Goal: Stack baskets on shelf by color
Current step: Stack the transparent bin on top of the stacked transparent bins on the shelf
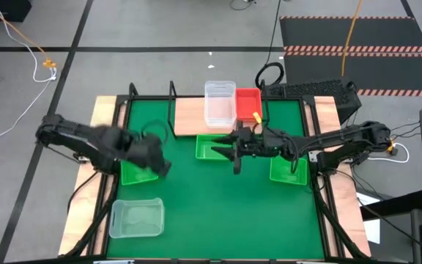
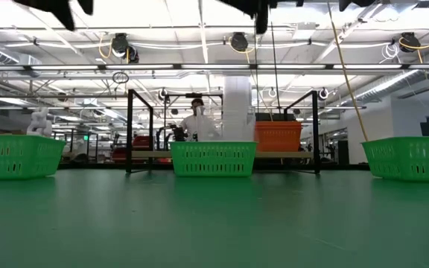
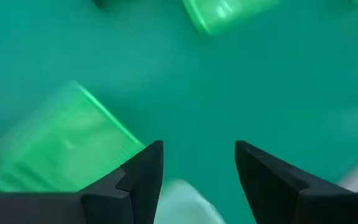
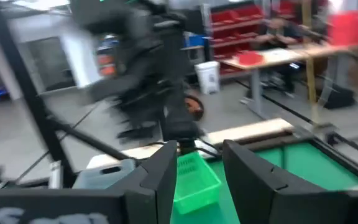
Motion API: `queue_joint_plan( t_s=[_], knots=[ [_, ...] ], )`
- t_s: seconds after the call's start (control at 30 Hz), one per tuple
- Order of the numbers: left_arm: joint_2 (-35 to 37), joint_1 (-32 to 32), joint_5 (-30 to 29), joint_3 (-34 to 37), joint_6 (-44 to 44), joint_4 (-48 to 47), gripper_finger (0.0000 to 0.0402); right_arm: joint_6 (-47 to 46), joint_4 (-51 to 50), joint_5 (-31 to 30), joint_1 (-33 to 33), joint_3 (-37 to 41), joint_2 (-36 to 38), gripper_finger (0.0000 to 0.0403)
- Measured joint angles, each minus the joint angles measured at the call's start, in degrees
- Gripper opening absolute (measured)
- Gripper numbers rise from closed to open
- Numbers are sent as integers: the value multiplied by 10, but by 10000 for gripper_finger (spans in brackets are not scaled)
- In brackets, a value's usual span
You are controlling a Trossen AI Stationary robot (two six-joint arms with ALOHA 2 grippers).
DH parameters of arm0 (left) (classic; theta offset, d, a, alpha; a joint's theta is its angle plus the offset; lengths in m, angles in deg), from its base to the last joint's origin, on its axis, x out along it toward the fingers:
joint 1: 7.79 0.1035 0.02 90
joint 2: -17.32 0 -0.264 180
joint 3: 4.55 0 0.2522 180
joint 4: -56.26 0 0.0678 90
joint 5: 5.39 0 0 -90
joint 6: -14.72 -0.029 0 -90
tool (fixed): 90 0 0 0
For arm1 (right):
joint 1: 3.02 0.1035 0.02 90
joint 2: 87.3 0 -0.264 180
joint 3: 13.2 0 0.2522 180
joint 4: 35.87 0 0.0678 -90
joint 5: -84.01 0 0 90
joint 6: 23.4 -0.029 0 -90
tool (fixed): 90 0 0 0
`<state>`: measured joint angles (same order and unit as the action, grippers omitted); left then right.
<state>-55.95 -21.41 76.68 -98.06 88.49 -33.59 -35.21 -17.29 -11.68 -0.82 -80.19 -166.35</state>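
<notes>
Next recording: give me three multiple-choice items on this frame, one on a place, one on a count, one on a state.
1. Where is the red basket?
A. On the shelf, beside the clear baskets
B. At the mat's near left corner
C. Held in a pincer

2. How many green baskets stand on the mat?
A. One
B. Three
C. Five

3. How is the left pincer?
A. Shut on a green basket
B. Open, holding nothing
C. Shut on a clear basket

Key: 1 A, since the high view shows it on the board next to the clear ones. 2 B, since three show in both the high and low views. 3 B, since the left wrist view shows its fingers apart with only mat between them.
</notes>
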Motion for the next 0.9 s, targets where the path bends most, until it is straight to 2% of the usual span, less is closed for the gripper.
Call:
queue_joint_plan(
  t_s=[0.07,0.17,0.27,0.43,0.57,0.7,0.83,0.9],
  knots=[
    [-9,-57,13,24,82,52,200,-25,-10,-20,-1,0,0,125],
    [-24,-132,20,52,190,131,200,-38,-19,-18,-3,0,0,125],
    [-45,-195,40,71,298,132,200,-21,-30,-16,-3,0,0,125],
    [-64,-277,121,85,403,148,200,15,-57,30,-2,0,0,125],
    [-73,-326,128,85,481,200,200,33,-79,30,-2,0,0,125],
    [-88,-359,131,85,542,133,200,25,-87,30,-2,0,0,125],
    [-89,-361,221,85,562,19,200,-5,-90,45,-2,0,0,125],
    [-87,-360,228,85,561,-29,200,-9,-91,66,-1,0,0,125]
  ],
)
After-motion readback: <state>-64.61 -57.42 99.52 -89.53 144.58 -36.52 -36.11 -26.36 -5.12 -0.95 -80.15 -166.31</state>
